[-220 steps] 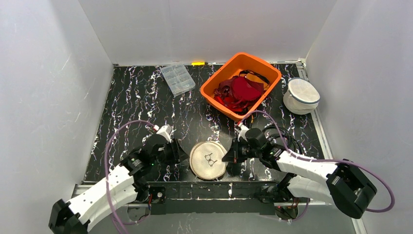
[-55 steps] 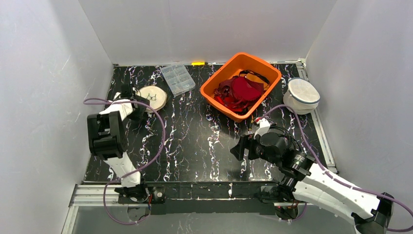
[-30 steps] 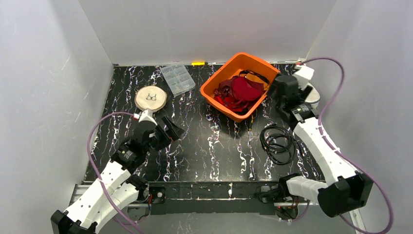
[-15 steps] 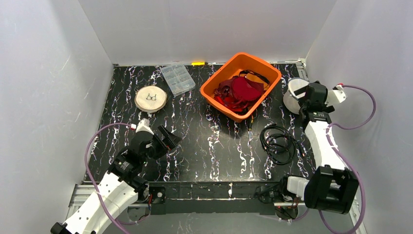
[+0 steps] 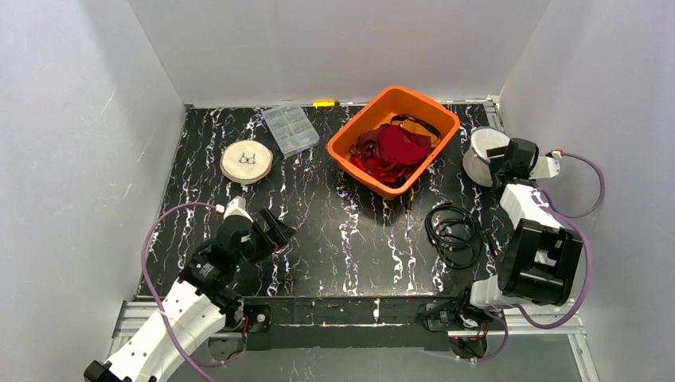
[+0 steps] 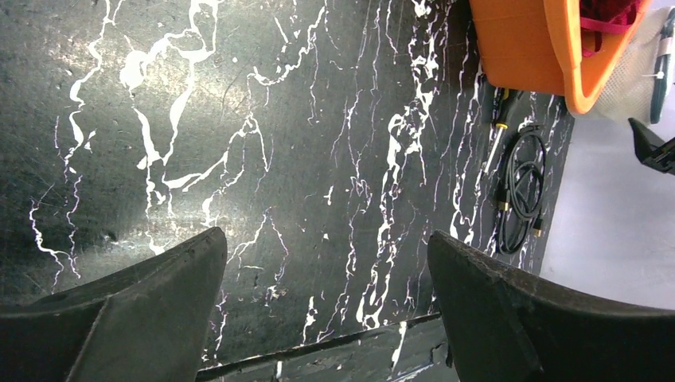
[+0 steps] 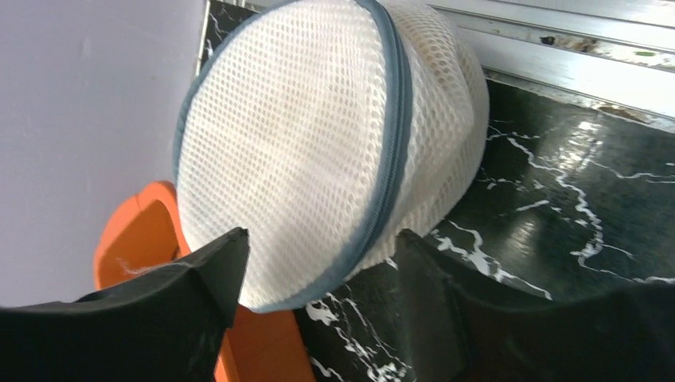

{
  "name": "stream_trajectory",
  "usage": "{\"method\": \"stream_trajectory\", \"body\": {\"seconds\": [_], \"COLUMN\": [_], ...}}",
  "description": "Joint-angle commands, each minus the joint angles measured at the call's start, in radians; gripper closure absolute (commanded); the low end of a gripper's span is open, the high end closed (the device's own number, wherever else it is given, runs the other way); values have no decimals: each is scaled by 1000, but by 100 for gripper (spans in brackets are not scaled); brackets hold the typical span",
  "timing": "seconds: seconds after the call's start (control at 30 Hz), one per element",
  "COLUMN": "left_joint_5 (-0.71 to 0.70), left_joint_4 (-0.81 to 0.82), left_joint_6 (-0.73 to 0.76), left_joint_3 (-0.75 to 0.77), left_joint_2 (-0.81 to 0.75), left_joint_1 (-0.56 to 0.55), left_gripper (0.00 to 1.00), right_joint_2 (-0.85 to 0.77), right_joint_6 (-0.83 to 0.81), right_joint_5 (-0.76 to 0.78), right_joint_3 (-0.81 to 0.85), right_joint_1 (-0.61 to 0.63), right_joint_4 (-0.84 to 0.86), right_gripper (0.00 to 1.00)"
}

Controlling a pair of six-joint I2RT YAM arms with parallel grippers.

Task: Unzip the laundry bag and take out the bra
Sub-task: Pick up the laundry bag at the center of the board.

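Black marbled table [image 5: 334, 231]: right gripper [image 7: 322, 239], jaws spread and empty, faces the zipped mesh laundry bag [image 7: 302, 135]; left gripper [image 6: 326, 247] gapes idle. Unzipping not begun.

A robotics lab test cell: plain white panels [image 5: 342, 48] box in a black marble-patterned table [image 5: 334, 231], and a left arm [image 5: 183, 302] and right arm [image 5: 541, 255], trailing purple cables [image 5: 159, 239], are bolted to an aluminium rail [image 5: 350, 312] at its near edge.
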Motion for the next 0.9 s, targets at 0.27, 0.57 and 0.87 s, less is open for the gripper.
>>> {"method": "stream_trajectory", "body": {"seconds": [0.27,0.57,0.87], "left_joint_5": [-22,-88,-191], "left_joint_4": [-21,-120,-280], "left_joint_6": [29,30,99], "left_joint_3": [36,112,275], "left_joint_2": [55,2,-99], "left_joint_1": [-4,-4,-4], "left_gripper": [9,13,16], "right_joint_2": [93,-139,-403], "right_joint_6": [17,87,19], "right_joint_5": [-91,-78,-111], "right_joint_3": [20,57,273], "right_joint_1": [-18,83,257], "right_joint_4": [152,189,75], "right_gripper": [78,99,99]}}
